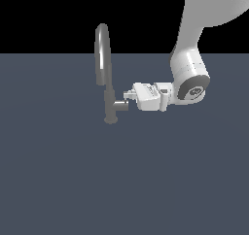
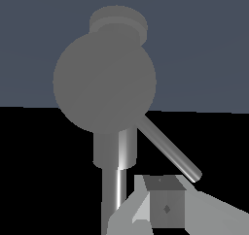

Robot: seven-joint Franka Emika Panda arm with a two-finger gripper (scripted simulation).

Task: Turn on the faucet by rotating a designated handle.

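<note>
The handle [image 2: 169, 150] is a v. thin grey metal rod. In the wrist view it sticks out at a slant from the round end of the faucet's side stub. In the exterior view I can't pick it out, it's too small and my tool hides that spot.

I think it will be stiff and hard, and a bit slippery, since it's smooth shiny metal. It looks light, but it prob. turns on a pin, so it should swing, not lift. I'd push or grip it near the far tip, away from the stub. That should turn it w/ less force. Too close to the stub and I'd prob. slide off.

The faucet [image 1: 111, 100] is brushed grey metal. It has a tall thin arched spout, a straight round body and a short fat stub pointing toward the exterior view's right. It stands near the middle of a flat dark blue-grey floor [image 1: 121, 180].

My gripper [image 1: 128, 93] is white, boxy and smooth. It sits level, right at the end of the stub, touching or almost touching, I can't tell which. In the wrist view one blocky grey finger [image 2: 165, 207] shows just beside the rod's tip. I can't see the other finger well, so I can't tell if the tool is spread or pressed together.

The arm [image 1: 192, 74] behind it is big, round and white.
</note>
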